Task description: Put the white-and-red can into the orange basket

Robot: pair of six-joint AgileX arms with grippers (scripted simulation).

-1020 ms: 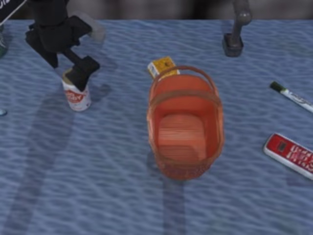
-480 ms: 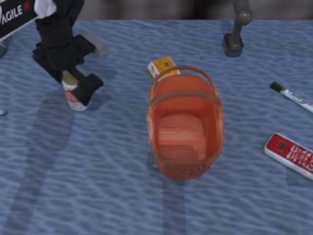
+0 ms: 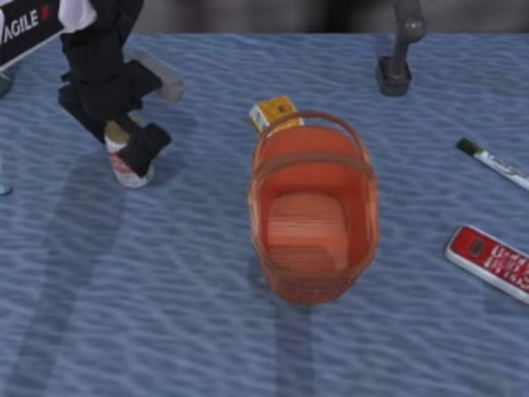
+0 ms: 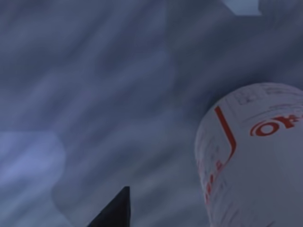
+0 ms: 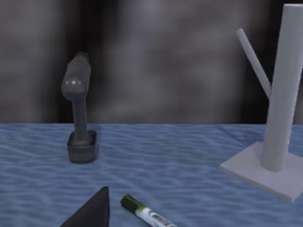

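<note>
left gripper down over the can, basket waiting empty

the left gripper [image 3: 126, 153] is low over the can [image 3: 122, 168] at the table's far left, its dark fingers straddling the can's upper part. from above one finger [image 3: 145, 149] covers the can's right side and the tan top peeks out just behind it. in the left wrist view the can [image 4: 255, 161] fills the near corner, white wall with red print, and one fingertip [image 4: 115, 213] stands apart from it with bare cloth between, so the jaws look spread around the can and not yet pinching it. the other finger is out of that view, so contact on that side cannot be told

as a judgement, the can should be light and stiff, a thin-walled cylinder with a smooth printed skin that could slide in a loose pinch. the best hold looks to be across the body, near the middle or just above, fingers on opposite sides, not on the rim. it stands upright and could tip if only one finger pushes it first

the basket [image 3: 369, 207] sits mid-table, well apart from the can to its left, handle arched across the top. its floor shows bare; nothing lies in it. a small yellow box [image 3: 273, 113] rests just behind its far rim, outside it

the right gripper [image 5: 92, 213] is parked off to the table's right; i cannot tell how its jaws stand
</note>
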